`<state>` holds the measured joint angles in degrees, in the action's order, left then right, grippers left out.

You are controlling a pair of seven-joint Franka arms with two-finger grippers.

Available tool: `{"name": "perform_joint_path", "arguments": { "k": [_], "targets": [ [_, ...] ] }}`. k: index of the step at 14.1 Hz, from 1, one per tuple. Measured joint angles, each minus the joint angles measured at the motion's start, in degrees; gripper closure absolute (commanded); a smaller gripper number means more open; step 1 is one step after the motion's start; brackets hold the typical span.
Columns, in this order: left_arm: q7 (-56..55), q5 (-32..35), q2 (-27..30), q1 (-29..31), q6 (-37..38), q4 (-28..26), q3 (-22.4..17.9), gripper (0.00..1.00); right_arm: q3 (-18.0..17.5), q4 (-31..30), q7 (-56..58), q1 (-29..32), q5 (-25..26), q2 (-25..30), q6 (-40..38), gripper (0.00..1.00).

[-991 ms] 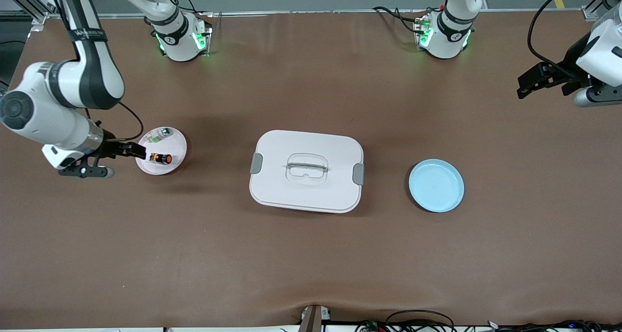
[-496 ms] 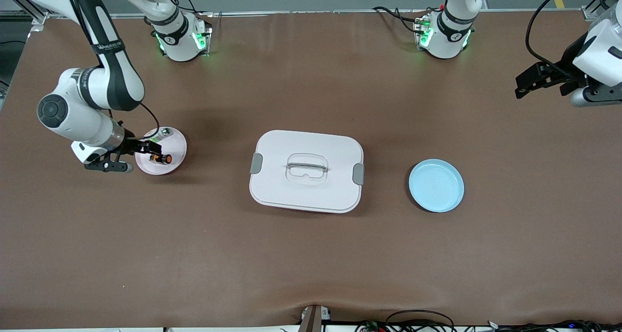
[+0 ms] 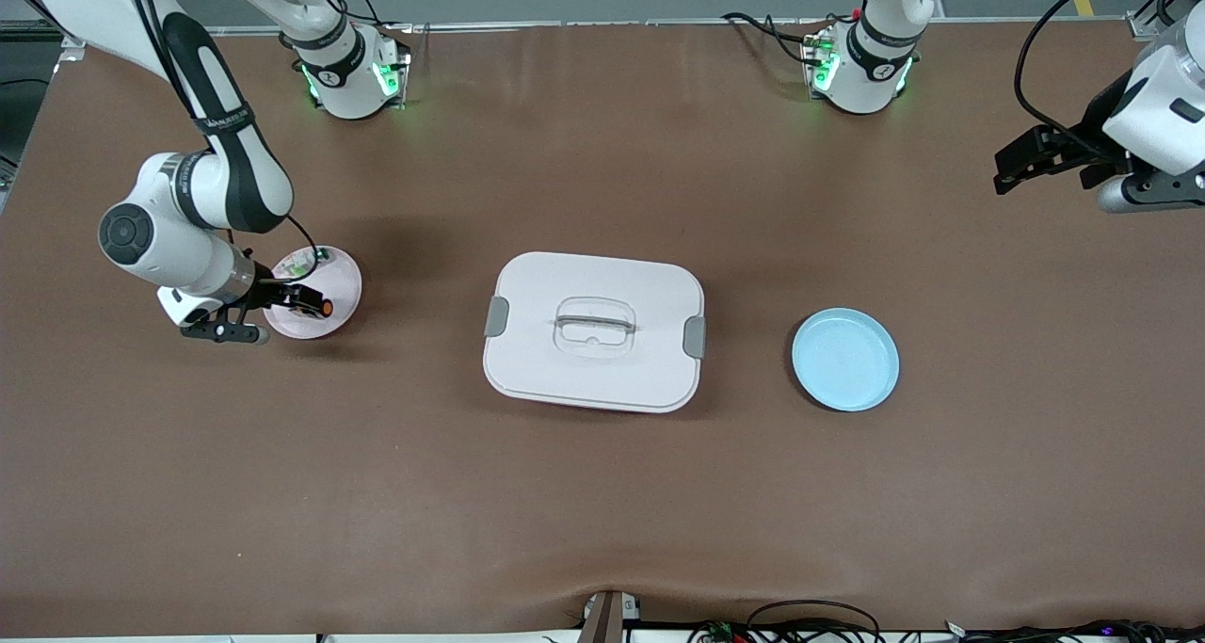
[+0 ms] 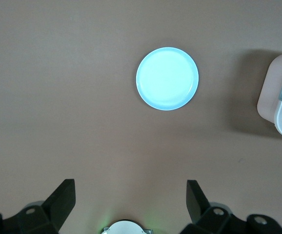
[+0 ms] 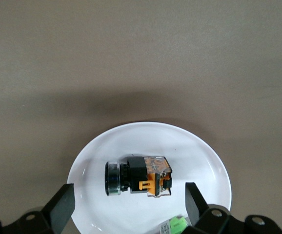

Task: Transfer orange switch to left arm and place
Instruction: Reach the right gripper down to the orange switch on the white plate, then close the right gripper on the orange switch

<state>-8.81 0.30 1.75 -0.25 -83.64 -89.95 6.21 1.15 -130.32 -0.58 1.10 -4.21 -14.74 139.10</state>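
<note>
The orange switch (image 3: pixel 321 308) lies on its side on a small pale plate (image 3: pixel 345 280) toward the right arm's end of the table. In the right wrist view the switch (image 5: pixel 138 176) lies on the plate (image 5: pixel 199 156) just ahead of the fingertips. My right gripper (image 3: pixel 303 298) is open and low over the plate, its fingers (image 5: pixel 63 204) still above the switch, not yet either side of it. The white box (image 3: pixel 593 330) stands at the table's middle. My left gripper (image 3: pixel 1012 166) is open and empty, up over the left arm's end of the table.
A small green-and-clear part (image 3: pixel 306 265) shares the pale plate and shows in the right wrist view (image 5: pixel 176 226). A blue plate (image 3: pixel 844 359) lies between the box and the left arm's end, and shows in the left wrist view (image 4: pixel 167 78) beside a box corner (image 4: pixel 280 97).
My right arm has swung in and lowered, bringing its open gripper from beside the pale plate to over it above the switch. My left gripper has drifted slightly.
</note>
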Motion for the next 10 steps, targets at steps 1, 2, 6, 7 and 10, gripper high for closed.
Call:
{"name": "perform_joint_path", "arguments": {
  "k": [1, 2, 6, 7, 10],
  "targets": [
    [0.0, 0.0, -0.14, -0.01, -0.06, 0.0, 0.02, 0.0, 0.01, 0.0, 0.0, 0.0, -0.01, -0.48, 0.56, 0.0],
    [0.0, 0.0, -0.28, -0.03, -0.12, 0.0, 0.03, 0.0, 0.02, 0.0, 0.0, 0.0, -0.01, -0.98, 1.05, 0.0],
    [0.0, 0.0, -0.56, -0.07, -0.27, 0.0, 0.04, 0.0, 0.03, 0.0, 0.0, 0.0, -0.01, -2.83, 2.16, 0.0],
    [0.0, 0.0, -0.56, -0.07, -0.29, 0.0, 0.04, 0.0, 0.03, 0.0, 0.0, 0.0, -0.01, -3.3, 2.69, 0.0],
    [0.0, 0.0, -0.56, -0.08, -0.38, 0.0, 0.05, 0.0, 0.03, 0.0, 0.02, 0.0, -0.01, -4.61, 3.53, 0.0]
  ]
}}
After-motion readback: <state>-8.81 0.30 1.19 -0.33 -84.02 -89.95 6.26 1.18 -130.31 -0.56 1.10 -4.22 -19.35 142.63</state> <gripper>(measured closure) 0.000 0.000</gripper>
